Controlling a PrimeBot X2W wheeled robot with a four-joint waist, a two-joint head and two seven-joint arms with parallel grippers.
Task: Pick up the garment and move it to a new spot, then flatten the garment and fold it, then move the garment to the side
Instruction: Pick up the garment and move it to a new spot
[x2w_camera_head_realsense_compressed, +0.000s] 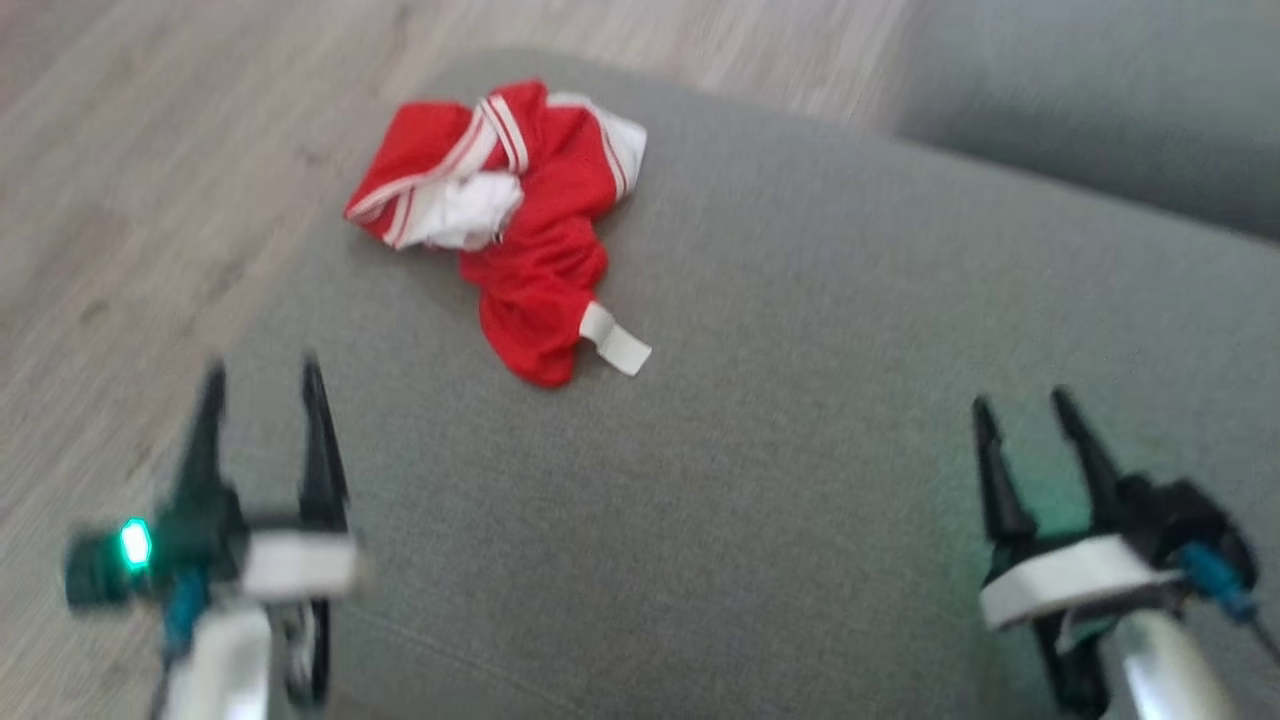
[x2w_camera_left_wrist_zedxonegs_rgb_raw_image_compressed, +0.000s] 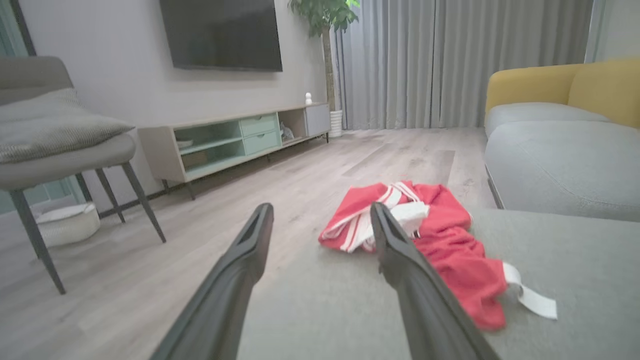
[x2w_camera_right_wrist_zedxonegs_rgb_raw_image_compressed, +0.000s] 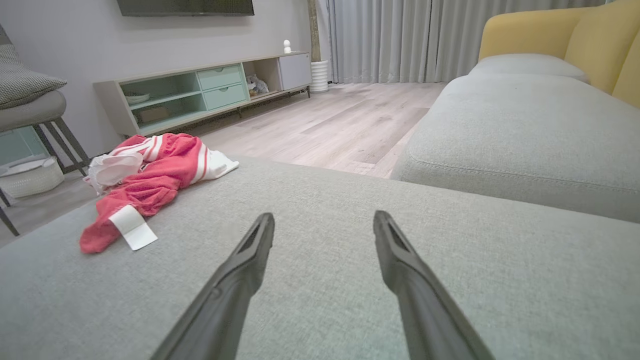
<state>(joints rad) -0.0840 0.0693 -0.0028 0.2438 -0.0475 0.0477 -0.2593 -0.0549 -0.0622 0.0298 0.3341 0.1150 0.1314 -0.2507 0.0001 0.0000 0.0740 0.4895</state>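
Garment (x2w_camera_head_realsense_compressed: 530, 230) crumpled, untouched | left end effector (x2w_camera_head_realsense_compressed: 262, 366) wide, hovering | right end effector (x2w_camera_head_realsense_compressed: 1021, 400) wide, hovering

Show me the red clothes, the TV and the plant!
red clothes (x2w_camera_head_realsense_compressed: 540, 270): head view, red middle part.
TV (x2w_camera_left_wrist_zedxonegs_rgb_raw_image_compressed: 220, 32): left wrist view, middle of dark screen.
plant (x2w_camera_left_wrist_zedxonegs_rgb_raw_image_compressed: 322, 12): left wrist view, green leaves.

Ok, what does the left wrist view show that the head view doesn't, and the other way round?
Left wrist view adds the room: television, cabinet, chair, curtains, yellow sofa back. Head view adds the right gripper, open over the grey cushion. Shared: the crumpled red garment on that cushion, the open left gripper, the wood floor.
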